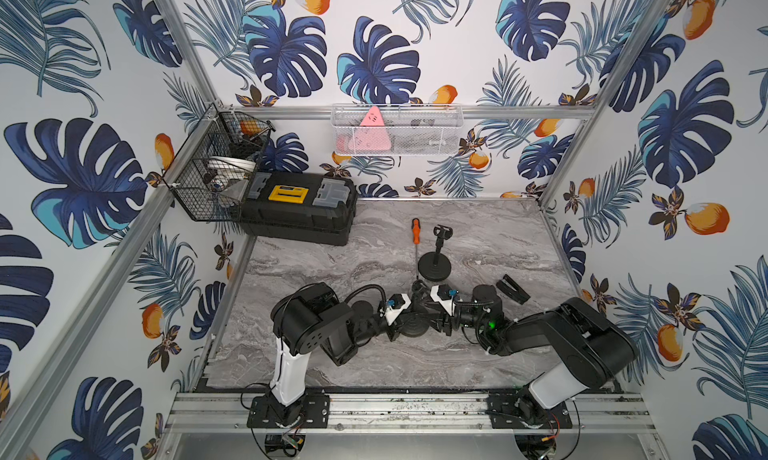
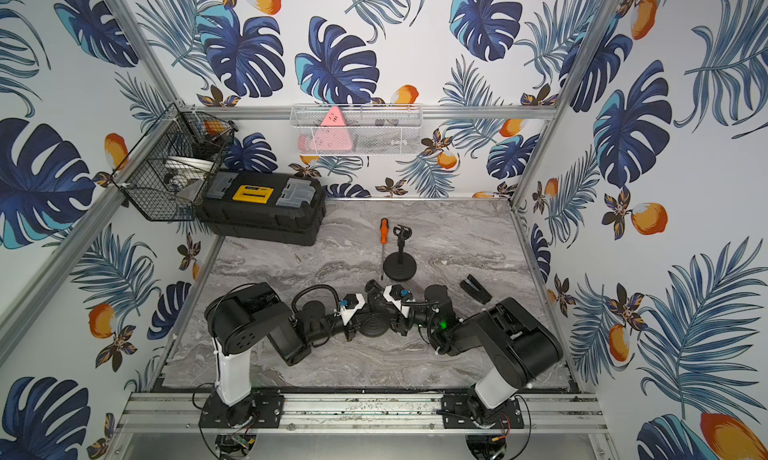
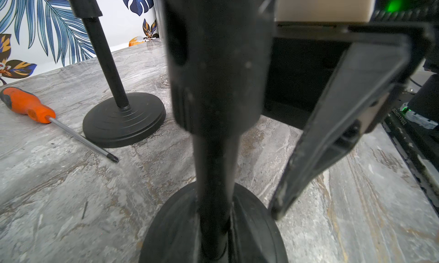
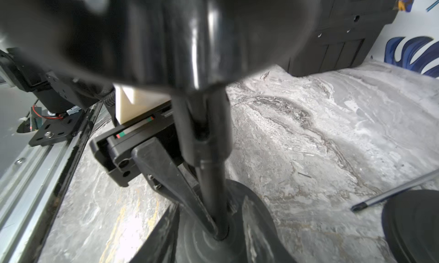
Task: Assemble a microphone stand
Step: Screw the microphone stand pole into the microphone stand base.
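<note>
Grey marble counter (image 1: 374, 362): left pincer (image 1: 405, 322) clamped on slim black metal stand pole (image 3: 215, 166); right pincer (image 1: 431, 314) alongside, its grip unclear.

Black pole (image 3: 213, 159) upright in round base (image 3: 169, 231), front-centre of table

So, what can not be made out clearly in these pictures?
- Held stand, top end: left wrist view, cut off by the upper edge; right wrist view, blurred.
- White basket, grey contents: both top views, behind mesh.
- Small black part: both top views, too small to name.
</note>
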### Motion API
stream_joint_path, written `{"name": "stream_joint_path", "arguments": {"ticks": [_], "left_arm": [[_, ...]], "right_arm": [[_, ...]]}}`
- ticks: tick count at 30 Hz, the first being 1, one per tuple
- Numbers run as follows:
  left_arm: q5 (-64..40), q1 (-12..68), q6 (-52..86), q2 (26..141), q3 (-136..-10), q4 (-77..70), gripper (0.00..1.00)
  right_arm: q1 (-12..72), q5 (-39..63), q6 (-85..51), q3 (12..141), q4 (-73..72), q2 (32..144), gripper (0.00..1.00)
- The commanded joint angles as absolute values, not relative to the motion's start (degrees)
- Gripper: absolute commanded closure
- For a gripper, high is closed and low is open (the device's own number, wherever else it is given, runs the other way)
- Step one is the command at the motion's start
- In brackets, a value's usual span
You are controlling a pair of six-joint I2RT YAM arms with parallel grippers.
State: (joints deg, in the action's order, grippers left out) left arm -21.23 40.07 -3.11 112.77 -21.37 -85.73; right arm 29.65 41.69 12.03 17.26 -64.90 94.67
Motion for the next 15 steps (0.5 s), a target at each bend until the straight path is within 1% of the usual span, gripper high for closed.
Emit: {"name": "stream_joint_path", "arguments": {"ticks": [1,3,6,9,15], "left_arm": [[-21.5,40.3,-4.3,113.3,-21.5,-85.3,0.86],[-21.4,40.3,-4.3,113.6,-21.7,-85.3,0.86],[-21.4,40.3,-4.3,113.6,-21.8,-85.0,0.86],[-21.6,40.3,-4.1,113.6,-21.7,-85.3,0.86],[-21.7,40.3,-4.1,113.0,-21.5,-85.4,0.86]], "right_arm": [[29.7,42.4,6.3,16.7,-81.0,99.9,0.53],[29.6,42.2,4.8,16.3,-86.8,103.9,0.53],[29.7,43.5,4.0,17.5,-86.8,105.4,0.56],[29.7,43.4,4.5,17.4,-86.7,105.2,0.55],[29.7,41.7,5.3,15.6,-86.7,101.4,0.54]]}}
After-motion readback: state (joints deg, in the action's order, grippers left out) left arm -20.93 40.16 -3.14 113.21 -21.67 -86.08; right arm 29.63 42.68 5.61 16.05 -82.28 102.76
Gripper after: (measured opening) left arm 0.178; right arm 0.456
